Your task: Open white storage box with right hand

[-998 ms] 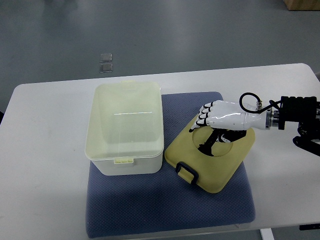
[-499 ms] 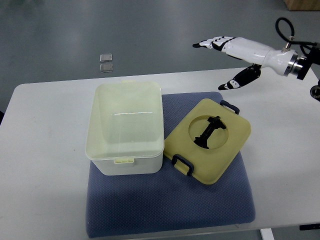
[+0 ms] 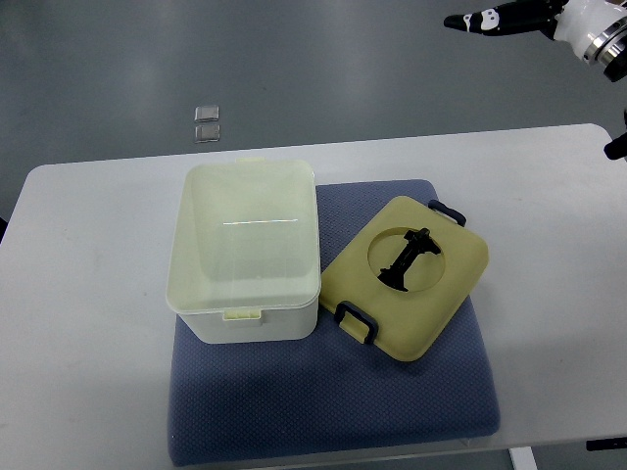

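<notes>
Looks like the opening's done: white storage box (image 3: 246,250) sits open on the blue mat (image 3: 333,401) mid-bench, lid (image 3: 411,279) lying beside it. Right hand (image 3: 505,18) is up past the far-right corner, fingers spread, empty. Nothing left but parking the arm.

Open white plastic storage box (image 3: 245,250) on blue mat (image 3: 333,401) | yellowish lid (image 3: 411,279) beside it | right robot hand (image 3: 500,20) raised, empty

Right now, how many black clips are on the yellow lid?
2: one black clip at the lid's far right corner, one black clip at its near left corner, by the white box. None look hidden.
</notes>
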